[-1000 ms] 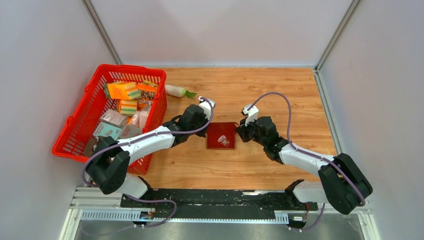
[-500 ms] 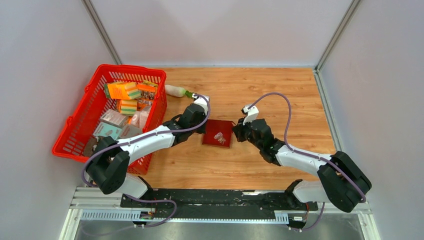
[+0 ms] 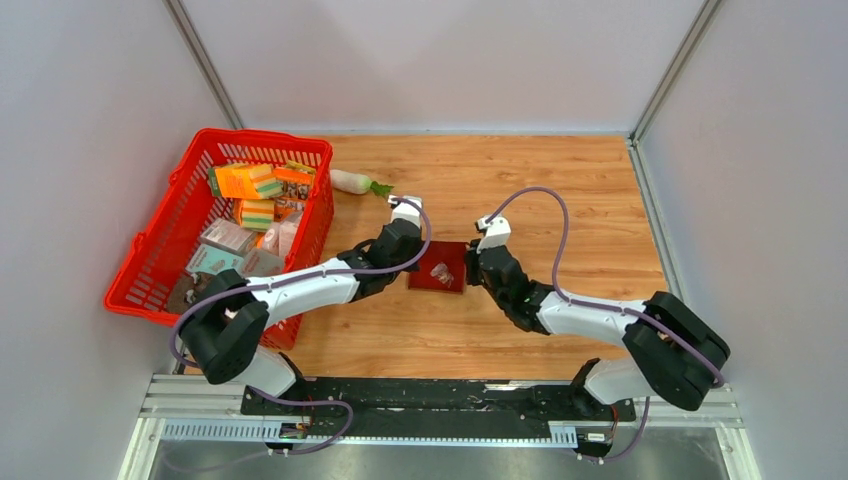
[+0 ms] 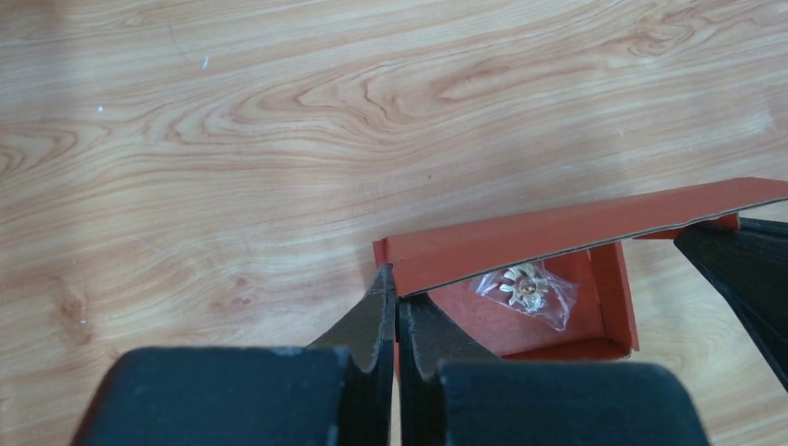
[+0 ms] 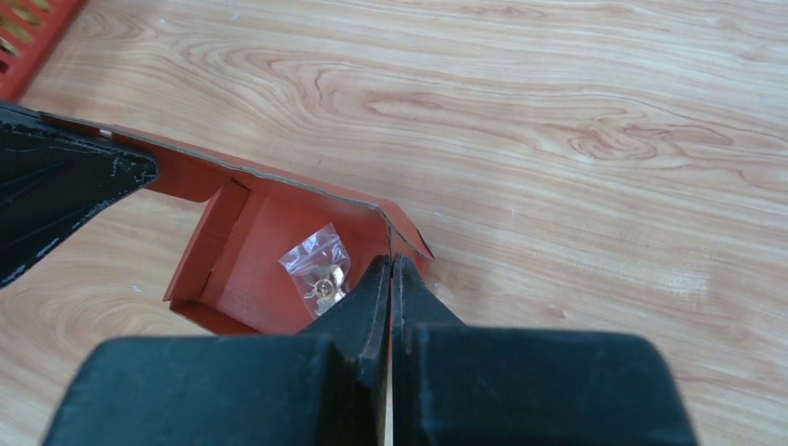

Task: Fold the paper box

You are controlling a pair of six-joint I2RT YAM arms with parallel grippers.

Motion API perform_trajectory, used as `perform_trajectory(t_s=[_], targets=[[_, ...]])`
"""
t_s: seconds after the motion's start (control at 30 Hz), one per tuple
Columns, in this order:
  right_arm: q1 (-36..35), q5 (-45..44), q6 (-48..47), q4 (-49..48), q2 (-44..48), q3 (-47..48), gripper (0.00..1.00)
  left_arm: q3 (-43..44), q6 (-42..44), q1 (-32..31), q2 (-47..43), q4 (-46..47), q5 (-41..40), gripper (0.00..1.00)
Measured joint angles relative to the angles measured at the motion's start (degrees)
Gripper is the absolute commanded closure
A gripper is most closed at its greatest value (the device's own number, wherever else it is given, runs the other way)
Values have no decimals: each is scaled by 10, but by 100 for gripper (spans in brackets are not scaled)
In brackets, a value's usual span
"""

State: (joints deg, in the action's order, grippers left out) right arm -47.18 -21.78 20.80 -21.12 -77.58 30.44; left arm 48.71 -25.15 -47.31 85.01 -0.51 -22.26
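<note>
The dark red paper box (image 3: 441,268) lies on the wooden table between my two grippers, with a small clear bag holding a gold trinket (image 3: 439,270) inside. My left gripper (image 3: 411,262) is shut on the left end of the box's raised flap, seen in the left wrist view (image 4: 397,279). The box (image 4: 520,237) has its far flap raised there. My right gripper (image 3: 470,266) is shut on the right end of the box's raised flap, seen in the right wrist view (image 5: 391,265). The box (image 5: 251,242) and the bag (image 5: 316,265) show there too.
A red plastic mesh basket (image 3: 160,250) with packets and boxes stands at the left, close to my left arm. A white radish (image 3: 352,181) lies beside the basket's far corner. Grey walls enclose the table on three sides.
Both grippers have closed in on the box from each side. The box has shifted slightly left, with its side walls raised.
</note>
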Motion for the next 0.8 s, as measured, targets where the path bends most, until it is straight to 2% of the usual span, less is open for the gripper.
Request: perform_trajectory(t_s=[0.57, 0.8], targets=[[-104, -167, 15, 5, -55, 7, 100, -89, -19, -29, -7, 118, -50, 100], [-127, -200, 27, 2, -55, -5, 100, -129, -29, -52, -26, 148, -63, 100]])
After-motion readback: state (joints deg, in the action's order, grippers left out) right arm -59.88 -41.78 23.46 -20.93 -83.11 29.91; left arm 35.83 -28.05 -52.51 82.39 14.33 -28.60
